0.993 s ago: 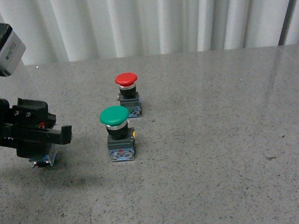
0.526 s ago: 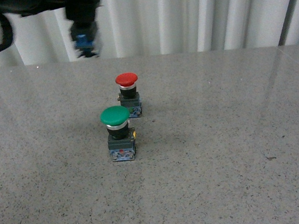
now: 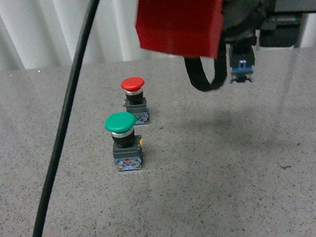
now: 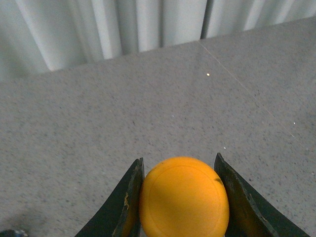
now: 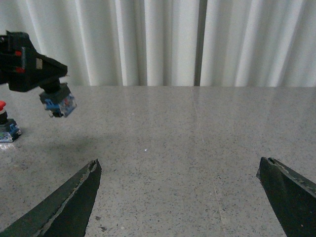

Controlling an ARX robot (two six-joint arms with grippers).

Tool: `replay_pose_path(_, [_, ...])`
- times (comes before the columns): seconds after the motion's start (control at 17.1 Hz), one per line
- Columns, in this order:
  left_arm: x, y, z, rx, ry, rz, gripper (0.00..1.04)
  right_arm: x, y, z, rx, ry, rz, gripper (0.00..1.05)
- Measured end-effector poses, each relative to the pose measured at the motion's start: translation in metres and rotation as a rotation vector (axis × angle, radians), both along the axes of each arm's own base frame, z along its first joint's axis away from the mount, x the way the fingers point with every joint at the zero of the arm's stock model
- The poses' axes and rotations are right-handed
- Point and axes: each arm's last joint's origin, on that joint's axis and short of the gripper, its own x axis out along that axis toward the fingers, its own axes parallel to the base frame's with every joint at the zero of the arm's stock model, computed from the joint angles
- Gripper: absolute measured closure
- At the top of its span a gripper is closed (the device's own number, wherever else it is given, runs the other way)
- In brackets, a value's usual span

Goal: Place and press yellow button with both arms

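Front view: yellow button [image 3: 241, 71] cap hidden in left claw [image 3: 241, 50].

Grey speckled stone tabletop [image 3: 237, 189], faint diagonal seam [image 4: 247, 88] across, soft glare toward far edge. White pleated curtain [image 3: 26, 30] behind, full width; dark vertical gap [image 5: 202, 44] between panels.

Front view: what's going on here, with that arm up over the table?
The left gripper holds the yellow button, cap between its fingers, in the air above the table, right of the green button and red button standing there. The right gripper is open and empty. The yellow button is not yet set down.
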Motion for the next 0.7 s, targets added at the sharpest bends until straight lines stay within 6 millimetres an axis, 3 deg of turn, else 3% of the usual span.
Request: replay_pose_path(0.7, [0.006, -0.008, -0.040, -0.061, 0.153, 0.062, 0.70, 0.000, 0.000, 0.000, 0.000, 0.000, 0.000, 0.06])
